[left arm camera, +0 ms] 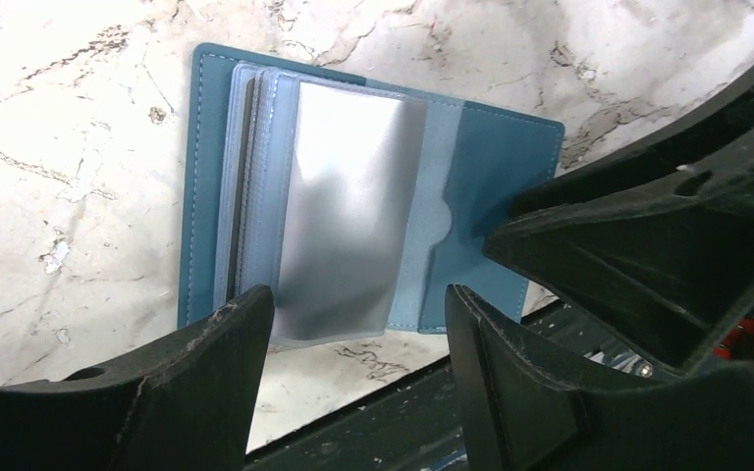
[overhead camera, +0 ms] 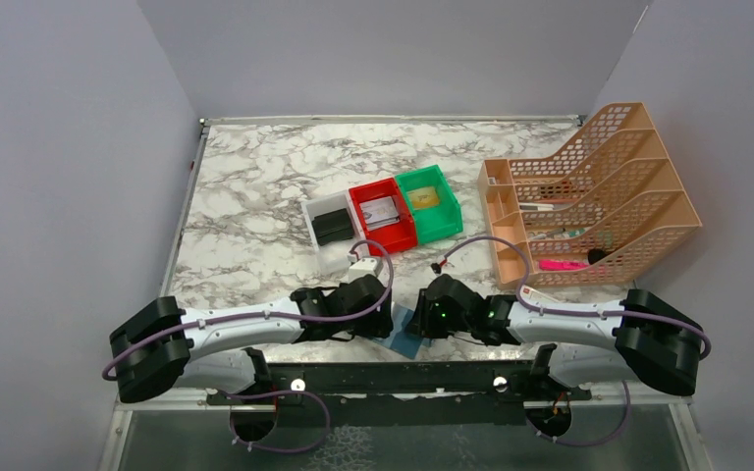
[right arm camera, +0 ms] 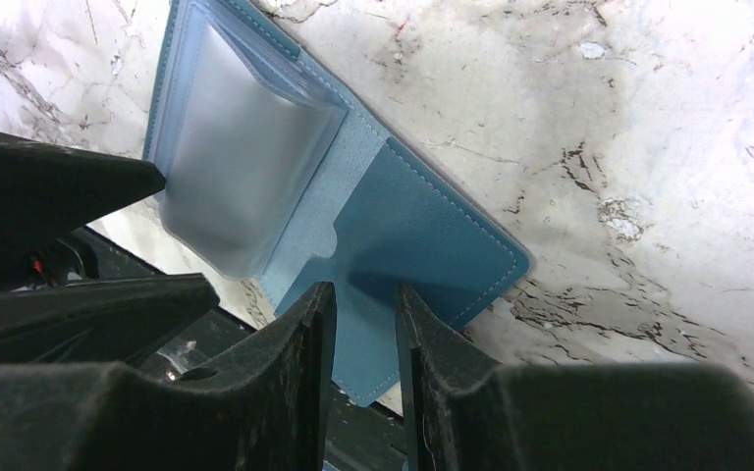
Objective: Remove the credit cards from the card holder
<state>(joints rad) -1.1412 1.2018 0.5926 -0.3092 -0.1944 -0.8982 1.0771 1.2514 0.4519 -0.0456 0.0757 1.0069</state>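
Bench [overhead camera: 255, 196]: marbled, grey walls [overhead camera: 403, 59] behind.
Card holder [left arm camera: 491, 157]: open flat at your six o'clock bench edge.
Left pincer [left arm camera: 358, 304]: wide apart, straddling its clear sleeve [left arm camera: 353, 196].
Right pincer [right arm camera: 365, 294]: narrowly apart over teal cover [right arm camera: 422, 235].

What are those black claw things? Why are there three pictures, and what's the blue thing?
They belong to a robot: a left arm and a right arm, each ending in a two-finger gripper. One picture looks down from above. The other two come from small cameras on the wrists. On the marble table lie an open blue card holder, a white bin, a red bin, a green bin and an orange file rack. The left gripper hangs open over the holder's clear sleeves. The right gripper, fingers slightly apart, seems to press its flap. Nothing is lifted.
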